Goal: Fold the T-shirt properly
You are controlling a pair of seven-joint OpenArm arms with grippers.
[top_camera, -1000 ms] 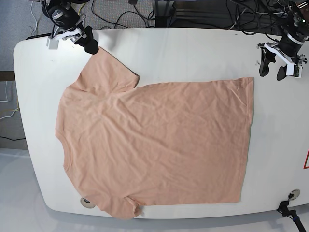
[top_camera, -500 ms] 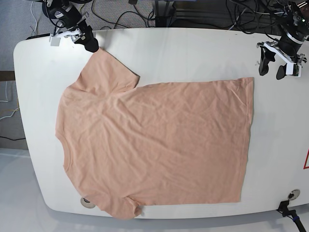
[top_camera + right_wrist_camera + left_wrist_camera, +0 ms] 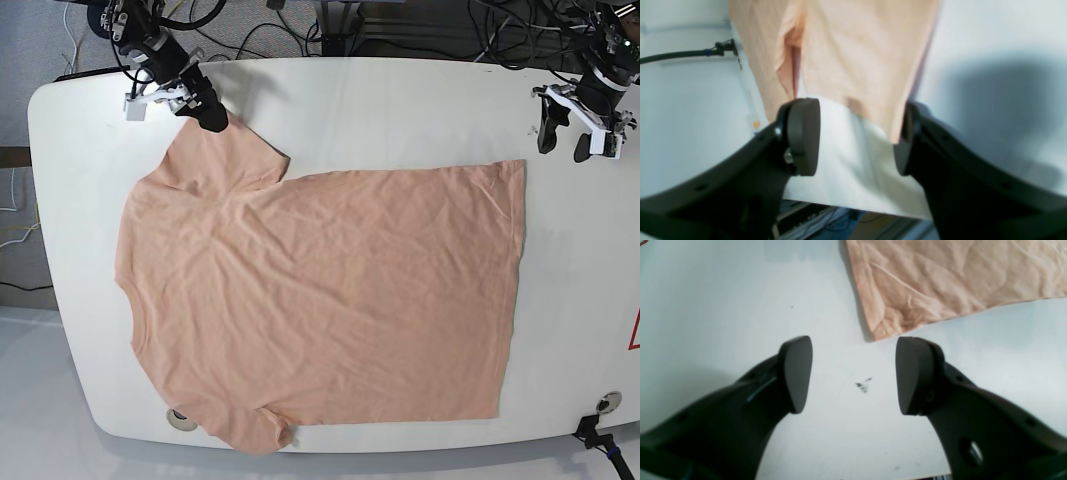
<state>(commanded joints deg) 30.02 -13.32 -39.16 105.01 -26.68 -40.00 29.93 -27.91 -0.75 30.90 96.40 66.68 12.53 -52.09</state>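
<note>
The peach-pink T-shirt [image 3: 320, 300] lies spread flat and wrinkled on the white table [image 3: 400, 110], collar side to the left and hem to the right. My right gripper [image 3: 210, 116] is open at the tip of the far sleeve. In the right wrist view the sleeve [image 3: 857, 50] reaches down between the open fingers [image 3: 803, 136], its hem close to the right finger. My left gripper [image 3: 562, 146] is open over bare table just beyond the far hem corner. In the left wrist view that corner [image 3: 875, 335] lies just ahead of the gripper [image 3: 853, 373].
Cables and stands crowd the floor behind the table's back edge [image 3: 330, 25]. Round grommets sit at the front left [image 3: 180, 418] and front right [image 3: 606, 403]. Small dark smudges [image 3: 863, 386] mark the table between the left fingers. A black cable [image 3: 680, 55] runs past the table's edge.
My right gripper has moved from the table's back-left edge to the right and forward, onto the far sleeve's tip. The left gripper has barely moved. The shirt is unchanged.
</note>
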